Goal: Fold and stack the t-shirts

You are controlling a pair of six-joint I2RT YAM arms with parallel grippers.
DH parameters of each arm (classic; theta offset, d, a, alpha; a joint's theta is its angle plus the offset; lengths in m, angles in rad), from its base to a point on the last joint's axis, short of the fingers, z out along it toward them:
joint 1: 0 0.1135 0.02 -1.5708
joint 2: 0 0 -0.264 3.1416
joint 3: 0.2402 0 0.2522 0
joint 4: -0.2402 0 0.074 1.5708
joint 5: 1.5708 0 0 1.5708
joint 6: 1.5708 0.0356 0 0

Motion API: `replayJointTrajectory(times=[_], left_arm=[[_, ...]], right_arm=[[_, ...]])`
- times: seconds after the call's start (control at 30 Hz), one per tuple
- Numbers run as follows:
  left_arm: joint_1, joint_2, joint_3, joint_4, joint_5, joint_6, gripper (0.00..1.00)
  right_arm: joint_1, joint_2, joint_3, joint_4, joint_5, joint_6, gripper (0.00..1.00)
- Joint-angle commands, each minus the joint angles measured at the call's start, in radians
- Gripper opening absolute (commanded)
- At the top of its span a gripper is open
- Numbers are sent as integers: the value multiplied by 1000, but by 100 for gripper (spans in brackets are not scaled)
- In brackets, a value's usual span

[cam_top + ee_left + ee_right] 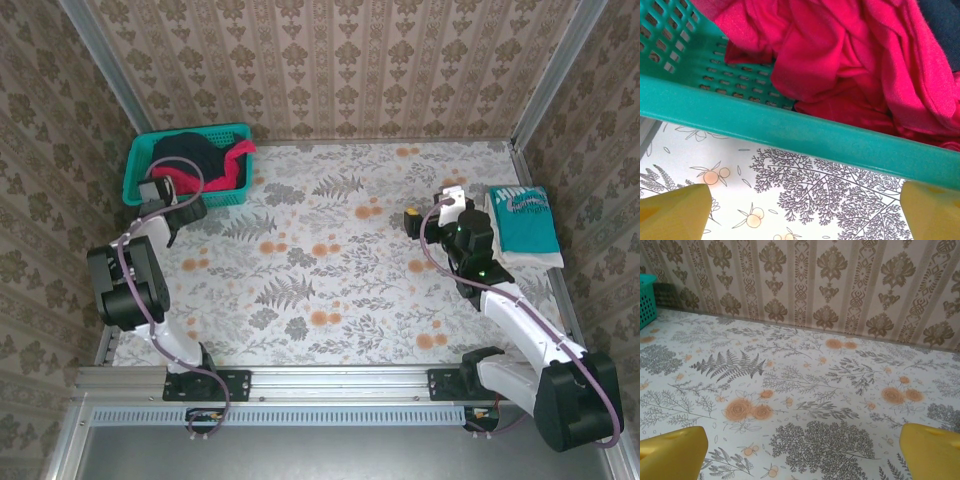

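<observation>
The teal plastic basket (190, 165) at the far left holds a crumpled red-pink t-shirt (230, 170) and a dark navy-black t-shirt (188, 150). My left gripper (185, 208) hovers open just in front of the basket's near wall. In the left wrist view the red-pink shirt (840, 60) lies behind the basket's rim (790, 130), with the dark shirt (945, 25) at the top right; the left gripper (802, 220) holds nothing. A folded teal t-shirt with white print (525, 225) lies at the far right. Just left of it, my right gripper (432, 203) is open and empty over the bare table (805, 390).
The flower-print table (320, 270) is walled on three sides by patterned panels (800, 280). The basket's corner (646, 297) shows at the left of the right wrist view. A metal rail (320, 385) carries both arm bases at the near edge.
</observation>
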Motion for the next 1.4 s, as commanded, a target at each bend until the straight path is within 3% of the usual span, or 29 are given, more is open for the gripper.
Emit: replayJointTrajectory(times=[0.0, 0.37, 0.5, 0.63, 0.77, 1.07, 1.2, 1.37], left_arm=[[18, 28, 90, -114, 4, -79, 98], [48, 115, 245, -192, 48, -127, 100], [29, 46, 208, -180, 73, -150, 100], [4, -75, 149, -158, 22, -175, 100], [2, -104, 190, -191, -33, -178, 100], [24, 135, 551, -379, -57, -186, 100], [28, 266, 707, -478, -37, -257, 90], [30, 392, 796, -461, 29, -328, 79]], right_arm=[[8, -15, 23, -21, 16, -2, 100], [10, 3, 29, -44, -4, 3, 100], [10, 14, 39, -34, -26, 14, 100], [9, 35, 46, -2, -67, 52, 100], [12, 58, 70, 7, -141, 84, 100], [17, 100, 112, 70, -285, 190, 100], [23, 99, 113, 47, -270, 184, 100], [27, 81, 105, 15, -250, 164, 100]])
